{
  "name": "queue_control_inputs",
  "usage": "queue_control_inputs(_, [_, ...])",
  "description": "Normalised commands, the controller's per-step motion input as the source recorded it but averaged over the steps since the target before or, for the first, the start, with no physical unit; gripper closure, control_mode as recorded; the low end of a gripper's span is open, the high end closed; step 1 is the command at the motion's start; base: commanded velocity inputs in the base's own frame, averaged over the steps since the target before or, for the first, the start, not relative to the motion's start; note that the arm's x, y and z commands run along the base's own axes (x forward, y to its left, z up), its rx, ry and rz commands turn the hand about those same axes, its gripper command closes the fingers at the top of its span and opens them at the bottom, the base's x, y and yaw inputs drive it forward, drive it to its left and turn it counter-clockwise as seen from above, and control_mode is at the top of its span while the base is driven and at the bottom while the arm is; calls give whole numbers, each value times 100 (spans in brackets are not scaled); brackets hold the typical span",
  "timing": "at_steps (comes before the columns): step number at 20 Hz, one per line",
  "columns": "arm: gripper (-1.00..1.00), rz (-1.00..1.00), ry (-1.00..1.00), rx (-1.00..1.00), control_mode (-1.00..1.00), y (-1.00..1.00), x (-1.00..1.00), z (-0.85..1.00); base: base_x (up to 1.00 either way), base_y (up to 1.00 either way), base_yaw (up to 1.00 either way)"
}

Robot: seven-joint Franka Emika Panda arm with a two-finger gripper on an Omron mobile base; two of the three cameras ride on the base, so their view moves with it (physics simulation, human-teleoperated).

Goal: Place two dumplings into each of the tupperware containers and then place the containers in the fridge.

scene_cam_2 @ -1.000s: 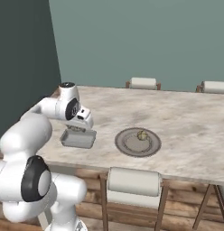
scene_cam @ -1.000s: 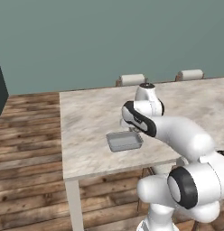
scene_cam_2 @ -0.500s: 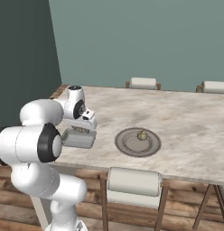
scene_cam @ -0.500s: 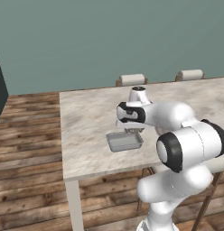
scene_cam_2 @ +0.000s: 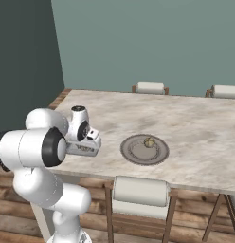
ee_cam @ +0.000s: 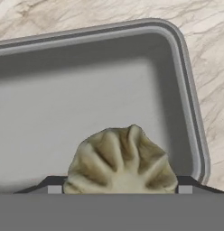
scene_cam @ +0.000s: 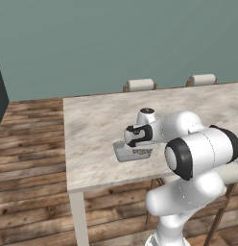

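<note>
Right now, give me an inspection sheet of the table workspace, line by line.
Surface: marble-look table.
Job's things: one dumpling between the fingertips, over the grey tupperware container; another dumpling on the round plate.
Clutter: nothing seen.
Grippers: gripper spread wide around the dumpling, low over the container; whether it grips, cannot tell.
Cables: nothing seen.
Surroundings: chairs, teal wall, wood floor.

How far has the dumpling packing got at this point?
Early on. The gripper holds a dumpling between its fingertips just above the grey container on the table; I see no dumpling lying in it yet. Another dumpling waits on the round plate. Filling and the fridge trip remain.
</note>
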Motion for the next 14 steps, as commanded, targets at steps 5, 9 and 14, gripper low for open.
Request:
queue_control_inputs(5, [100, 0, 0, 0, -100, 13, 18, -11, 0, 0, 0])
queue_control_inputs(9, [100, 0, -3, 0, -100, 16, 16, 0, 0, 0, 0])
queue_control_inputs(14, [-100, 0, 0, 0, -100, 23, 23, 0, 0, 0, 0])
